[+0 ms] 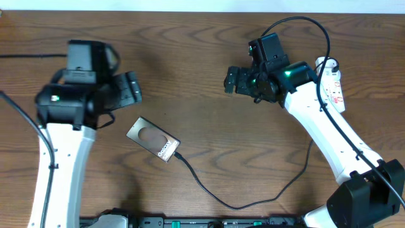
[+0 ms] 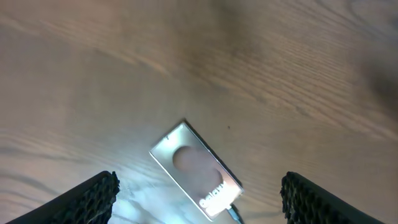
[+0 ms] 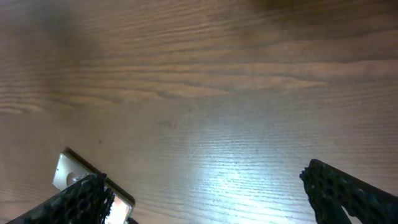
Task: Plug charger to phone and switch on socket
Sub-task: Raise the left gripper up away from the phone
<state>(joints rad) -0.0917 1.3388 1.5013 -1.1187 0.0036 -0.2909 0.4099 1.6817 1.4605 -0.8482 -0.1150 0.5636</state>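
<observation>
Phone [image 1: 153, 139] lies flat and askew on the brown wood-grain table [image 1: 190, 50], the charger [image 1: 240, 204] tip touching its near end, the white socket [image 1: 332, 85] well apart toward the right, while left hand [image 1: 133, 88] and right hand [image 1: 231, 80] hover spread wide, grasping nothing.

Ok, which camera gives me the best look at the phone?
Left wrist: the phone lies large and almost whole, near mid-frame. Overhead shows it small, with the charger at its end. Right wrist catches the phone partly hidden by a finger, bottom left.
</observation>
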